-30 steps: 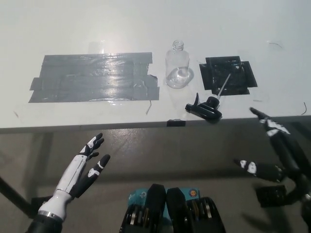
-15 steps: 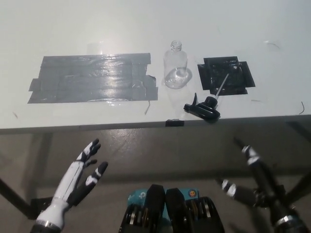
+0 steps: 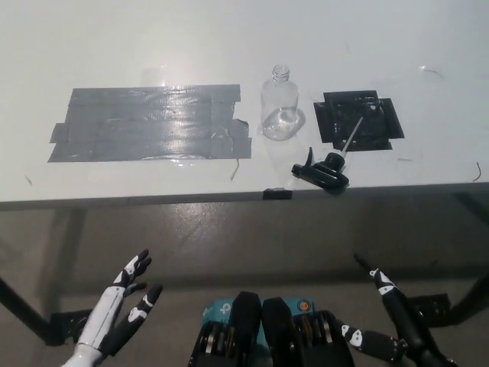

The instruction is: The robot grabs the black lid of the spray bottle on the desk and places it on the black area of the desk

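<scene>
Lid (image 3: 324,170), black trigger-spray head, lies on its side near desk's front edge, thin dip tube pointing up-right and reaching over lower edge of black area (image 3: 359,120). Head itself sits on white desk (image 3: 153,38), just below black patch, not on it. So by the look of it task is not done: only the tube overlaps the target. Clear bottle (image 3: 279,105), uncapped, stands upright between lid and grey tape patch (image 3: 149,122), just left of black area. Small dark mark at desk edge below bottle, can't tell what.

Right hand (image 3: 386,317), black, low at bottom right, below desk level, well apart from lid, fingers spread, holding nothing. Left hand (image 3: 122,310), white, at bottom left, also below desk, fingers apart, empty, resting.

Judgement: nothing gripped, no hand over desk. Left to do: bring right hand up to lid, grasp the head, lift, set it fully on black patch. Lid near the edge, a clumsy nudge could knock it off.
</scene>
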Action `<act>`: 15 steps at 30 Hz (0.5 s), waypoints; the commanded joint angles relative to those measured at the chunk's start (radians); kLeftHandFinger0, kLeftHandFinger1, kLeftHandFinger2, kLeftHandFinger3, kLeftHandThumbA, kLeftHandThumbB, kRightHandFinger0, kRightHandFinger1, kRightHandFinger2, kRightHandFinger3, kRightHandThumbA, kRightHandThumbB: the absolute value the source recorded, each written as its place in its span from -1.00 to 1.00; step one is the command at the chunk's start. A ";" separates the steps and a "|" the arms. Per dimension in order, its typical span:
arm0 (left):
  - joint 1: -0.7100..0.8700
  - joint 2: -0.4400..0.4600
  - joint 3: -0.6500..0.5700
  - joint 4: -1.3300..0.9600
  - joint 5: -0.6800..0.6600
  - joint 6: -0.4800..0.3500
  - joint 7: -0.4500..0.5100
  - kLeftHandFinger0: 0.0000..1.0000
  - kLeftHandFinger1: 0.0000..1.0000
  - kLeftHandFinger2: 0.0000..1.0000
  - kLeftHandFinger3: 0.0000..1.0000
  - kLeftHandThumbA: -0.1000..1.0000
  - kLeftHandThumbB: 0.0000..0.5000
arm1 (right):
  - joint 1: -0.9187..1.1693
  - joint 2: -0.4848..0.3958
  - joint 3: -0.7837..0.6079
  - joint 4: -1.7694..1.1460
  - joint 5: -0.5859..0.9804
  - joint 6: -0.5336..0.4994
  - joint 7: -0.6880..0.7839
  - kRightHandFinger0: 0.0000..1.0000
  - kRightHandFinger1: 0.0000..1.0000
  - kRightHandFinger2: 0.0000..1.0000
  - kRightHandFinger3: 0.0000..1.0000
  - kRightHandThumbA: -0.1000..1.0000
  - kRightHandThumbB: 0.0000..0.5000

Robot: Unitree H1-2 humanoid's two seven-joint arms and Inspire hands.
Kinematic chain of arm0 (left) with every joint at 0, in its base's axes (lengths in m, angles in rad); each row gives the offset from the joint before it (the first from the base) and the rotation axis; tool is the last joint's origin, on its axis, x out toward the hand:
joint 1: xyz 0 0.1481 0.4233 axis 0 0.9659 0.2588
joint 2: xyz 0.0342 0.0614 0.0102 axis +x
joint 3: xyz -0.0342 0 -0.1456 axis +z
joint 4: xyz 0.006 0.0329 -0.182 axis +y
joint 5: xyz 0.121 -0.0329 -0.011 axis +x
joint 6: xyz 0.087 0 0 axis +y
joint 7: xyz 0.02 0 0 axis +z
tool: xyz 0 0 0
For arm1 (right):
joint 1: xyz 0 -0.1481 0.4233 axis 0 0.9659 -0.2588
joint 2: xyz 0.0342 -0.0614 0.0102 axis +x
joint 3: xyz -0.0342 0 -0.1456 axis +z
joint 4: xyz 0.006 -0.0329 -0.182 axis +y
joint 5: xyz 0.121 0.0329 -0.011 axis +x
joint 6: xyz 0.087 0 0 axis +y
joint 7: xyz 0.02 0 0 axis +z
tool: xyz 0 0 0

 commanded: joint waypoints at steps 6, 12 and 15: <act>-0.010 0.007 0.006 -0.041 -0.002 -0.031 0.017 0.83 1.00 1.00 1.00 0.75 -0.20 | -0.014 0.002 -0.009 -0.053 0.029 -0.044 -0.004 1.00 1.00 1.00 1.00 0.59 0.27; -0.002 0.007 0.004 -0.049 0.001 -0.027 0.017 0.84 1.00 1.00 1.00 0.70 -0.26 | -0.010 0.001 -0.006 -0.056 0.024 -0.042 -0.002 1.00 1.00 1.00 1.00 0.61 0.28; 0.010 0.007 0.003 -0.048 0.000 -0.036 0.018 0.81 1.00 1.00 1.00 0.68 -0.30 | -0.002 0.001 -0.002 -0.062 0.018 -0.030 0.002 1.00 1.00 1.00 1.00 0.62 0.29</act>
